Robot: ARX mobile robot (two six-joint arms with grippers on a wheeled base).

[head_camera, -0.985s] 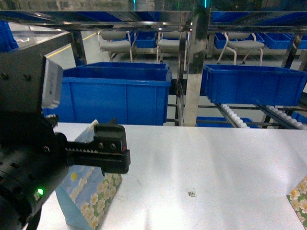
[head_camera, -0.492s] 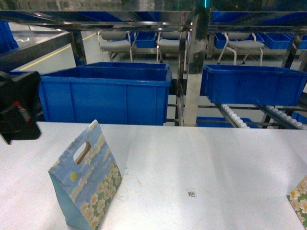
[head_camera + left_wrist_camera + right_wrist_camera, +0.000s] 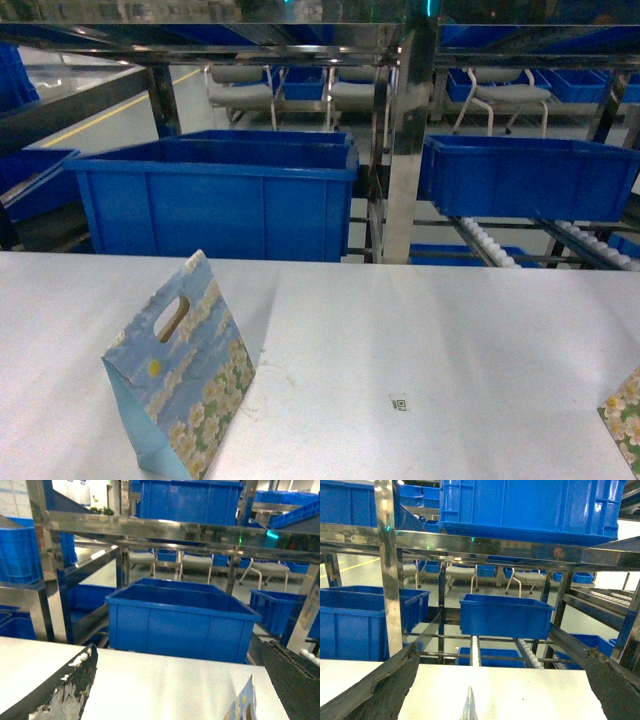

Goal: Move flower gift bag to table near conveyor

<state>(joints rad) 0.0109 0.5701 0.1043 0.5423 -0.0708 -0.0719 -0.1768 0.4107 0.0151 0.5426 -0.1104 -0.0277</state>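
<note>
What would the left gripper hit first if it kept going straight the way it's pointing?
Probably the large blue bin beyond the table edge; the open left gripper faces it. The flower gift bag sits off-line, low right. Depth is unclear.

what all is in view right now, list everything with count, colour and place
flower gift bag: one, pale blue with white-yellow flowers, upright on the table, front left in head view
second floral bag: one, partly cut off at the right edge
table: one, white-grey, foreground
black square mark: one, on the table, centre
conveyor: steel rack with white rollers, behind the table
blue bins: several, on and around the rack
chairs: several, grey, far background
left gripper: dark fingers apart, over the table
right gripper: dark fingers apart
</note>
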